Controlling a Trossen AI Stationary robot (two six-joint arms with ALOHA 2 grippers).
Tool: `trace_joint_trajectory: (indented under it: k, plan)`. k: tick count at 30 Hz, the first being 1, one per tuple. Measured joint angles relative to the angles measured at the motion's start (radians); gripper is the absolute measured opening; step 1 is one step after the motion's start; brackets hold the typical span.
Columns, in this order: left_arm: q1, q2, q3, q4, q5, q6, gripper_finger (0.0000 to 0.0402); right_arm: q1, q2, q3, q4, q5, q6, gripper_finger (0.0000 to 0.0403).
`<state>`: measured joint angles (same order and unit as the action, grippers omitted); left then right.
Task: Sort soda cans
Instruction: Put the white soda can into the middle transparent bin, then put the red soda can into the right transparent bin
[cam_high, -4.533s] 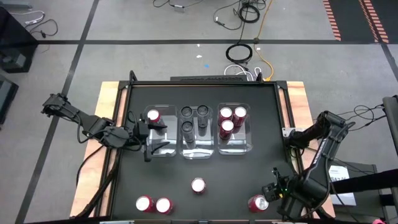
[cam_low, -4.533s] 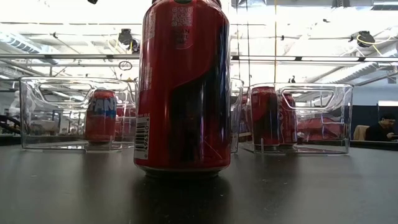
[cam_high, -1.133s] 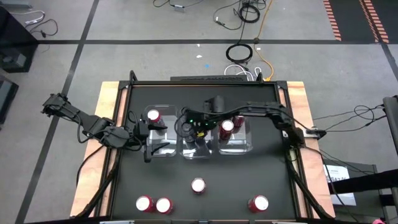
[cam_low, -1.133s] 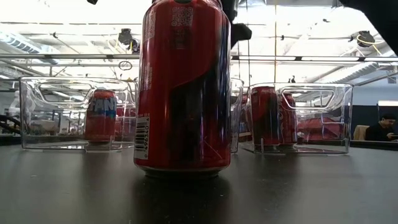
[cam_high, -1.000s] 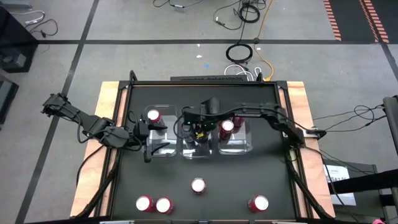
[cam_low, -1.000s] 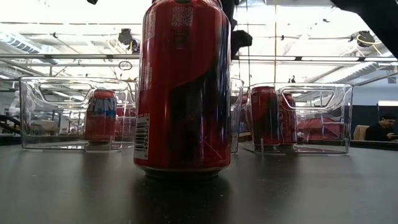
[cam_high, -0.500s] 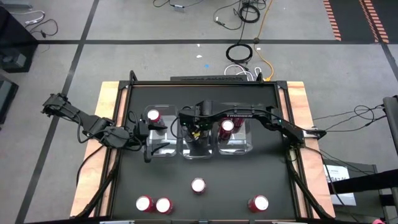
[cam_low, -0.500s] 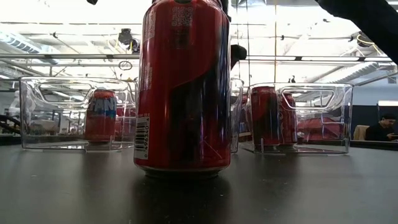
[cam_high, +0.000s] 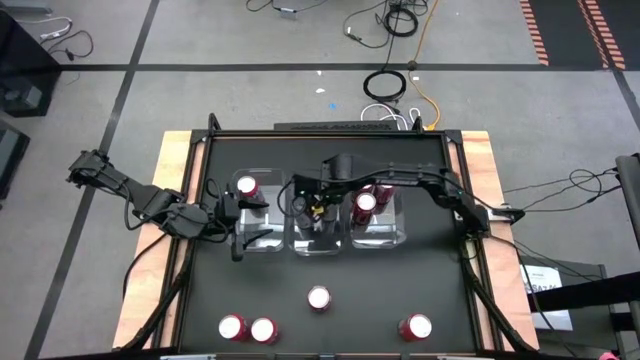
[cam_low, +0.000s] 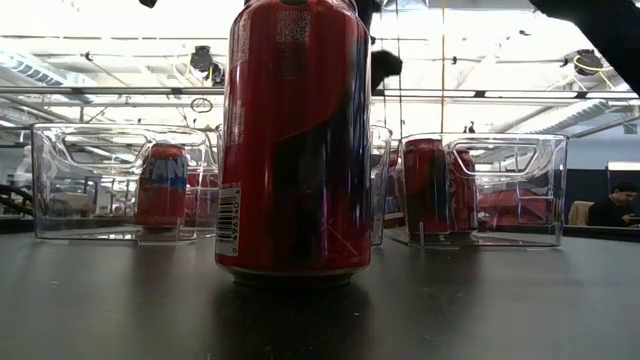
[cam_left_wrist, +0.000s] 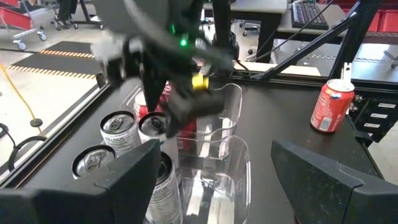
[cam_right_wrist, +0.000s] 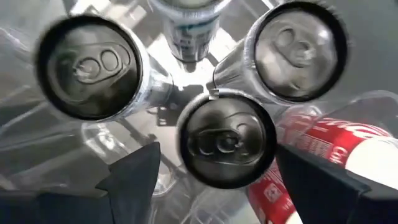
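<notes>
- Clear plastic is forming three bins standing side by side across the middle of the black table (cam_high: 420, 290): left bin (cam_high: 246, 240), middle bin (cam_high: 318, 245), right bin (cam_high: 380, 236).
- Right end effector (cam_high: 312, 208) is hanging over the middle bin, its fingers (cam_right_wrist: 134, 171) standing spread on either side of a dark can (cam_right_wrist: 227, 138) directly below, not gripping it.
- Three more dark cans (cam_right_wrist: 93, 68) are standing upright beside that one in the middle bin, close together.
- Left end effector (cam_high: 236, 222) is waiting at the left bin's edge, fingers (cam_left_wrist: 124, 180) wide apart and holding nothing.
- Red cans (cam_high: 365, 202) are sitting in the right bin, partly hidden by the right arm; one red can (cam_high: 246, 186) is standing in the left bin.
- Four red cans are standing loose near the table's front edge: a touching pair (cam_high: 247, 328) at the left, one (cam_high: 318, 298) in the middle, one (cam_high: 415, 327) at the right.
- Low down, the middle loose can (cam_low: 295, 140) is filling the view in front of the bins.
</notes>
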<state>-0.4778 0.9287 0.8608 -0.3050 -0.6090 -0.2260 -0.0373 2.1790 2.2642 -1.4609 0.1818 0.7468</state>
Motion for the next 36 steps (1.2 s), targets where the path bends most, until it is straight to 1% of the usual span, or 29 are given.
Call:
trace_joint_trajectory:
  k: [5,9,15,17,21,26,33,36]
  plan:
    - [0.0,0.0,0.0,0.0,0.001,0.0,0.0316,0.03,-0.093,-0.001,-0.009,0.003,0.039,0.0313]
    - [0.0,0.0,0.0,0.0,0.002,-0.001,0.0316,0.098,-0.179,-0.001,-0.031,0.028,0.108,0.0313]
    - [0.0,0.0,0.0,0.0,0.002,-0.002,0.0316,0.283,-0.294,-0.004,-0.111,0.181,0.321,0.0313]
    - [0.0,0.0,0.0,0.0,0.002,-0.002,0.0316,0.357,-0.327,-0.02,-0.109,0.209,0.393,0.0313]
    - [0.0,0.0,0.0,0.002,0.003,-0.002,0.0316,0.492,-0.346,-0.052,-0.112,0.266,0.569,0.0313]
    - [0.0,0.0,0.0,0.005,0.003,-0.003,0.0316,0.63,-0.347,-0.155,-0.11,0.25,0.805,0.0313]
    - [0.0,0.0,0.0,0.005,0.003,-0.003,0.0316,0.803,-0.361,-0.335,-0.109,0.077,1.163,0.0313]
    - [0.002,0.0,0.0,0.006,0.003,-0.003,0.0316,0.872,-0.388,-0.415,-0.11,0.023,1.316,0.0313]
